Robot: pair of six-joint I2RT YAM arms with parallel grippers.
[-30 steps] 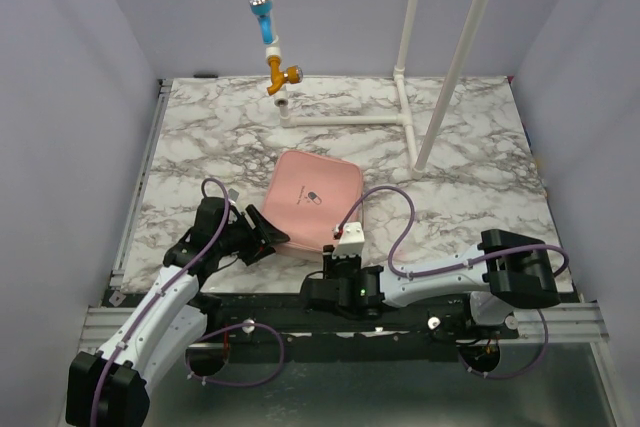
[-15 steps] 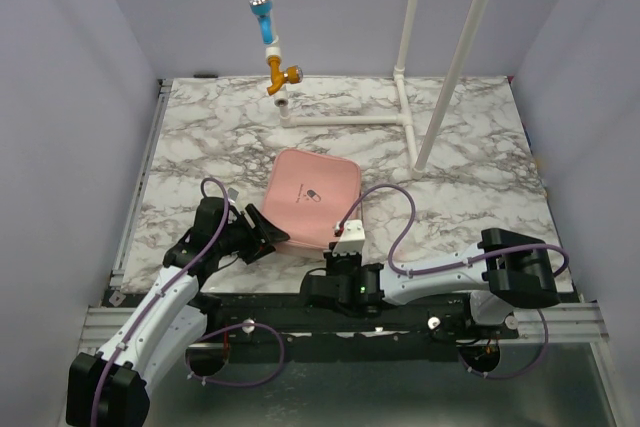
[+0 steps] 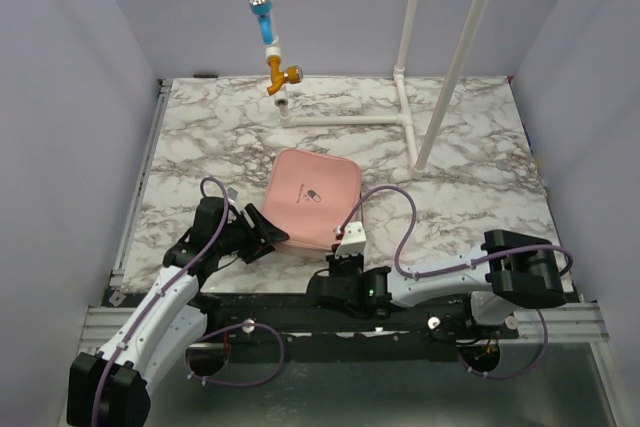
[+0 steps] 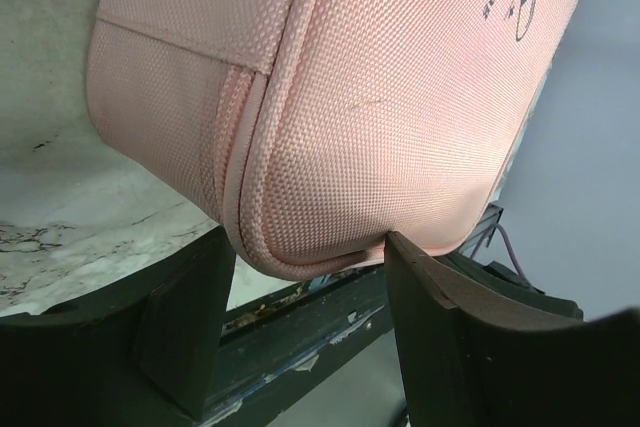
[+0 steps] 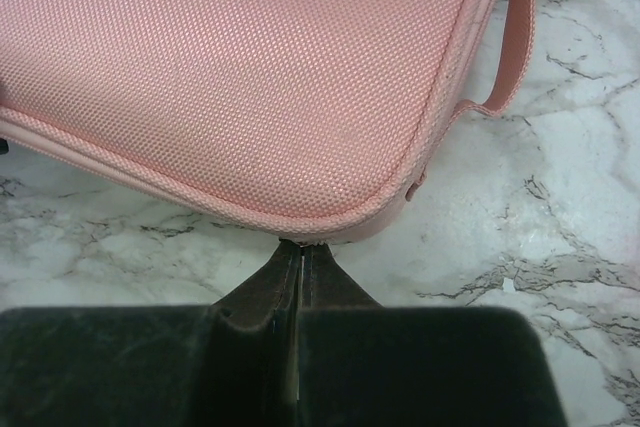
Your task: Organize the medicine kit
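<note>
At the bottom centre of the overhead view, the right gripper (image 5: 300,252) sat with its fingers pressed together, tips against the near edge of the medicine kit (image 3: 315,195). Whether they pinched a zip pull under that rim could not be told. Just to the left, the left gripper (image 4: 305,247) stood wide, its two fingers straddling the case's lower-left corner without visibly clamping it. The kit lay closed and flat on the marble table (image 3: 480,187), mid-frame, logo side up, with a pink loop strap (image 5: 520,37) at its right side.

The step in hand looked like bracing the case to open it, since the seam appeared shut along every visible edge. The next move likely called for the left fingers to close on the corner while the right found the zip pull and ran it along the seam.

Further up the frame, a white pipe frame (image 3: 345,119) with a hanging blue and orange fitting (image 3: 265,17) stood well apart and blocked nothing. The one hindrance seemed to be both arms crowding the same edge.
</note>
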